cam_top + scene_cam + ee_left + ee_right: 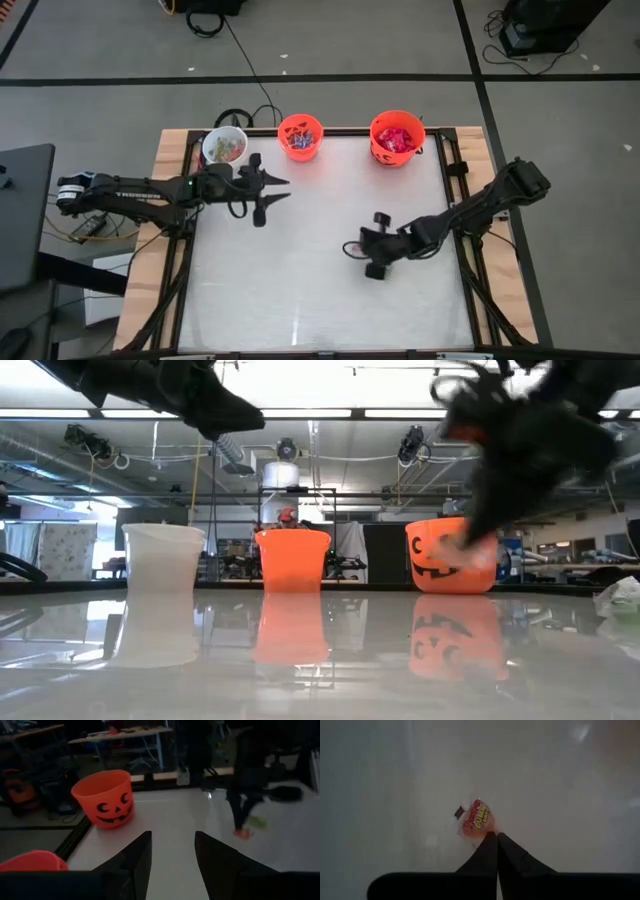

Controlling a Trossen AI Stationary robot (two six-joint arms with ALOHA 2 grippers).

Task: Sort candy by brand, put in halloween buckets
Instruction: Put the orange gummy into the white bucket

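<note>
mid-table, well clear of edges: right pincer [496, 838] pinching candy [476, 820]

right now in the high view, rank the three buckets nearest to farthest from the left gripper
From the left gripper, at the table's back left:
1. White bucket, back left corner, nearest.
2. Small orange bucket, back middle; only slightly farther than the white, nearly too close to call.
3. Larger orange bucket, back right, clearly farthest.
</note>
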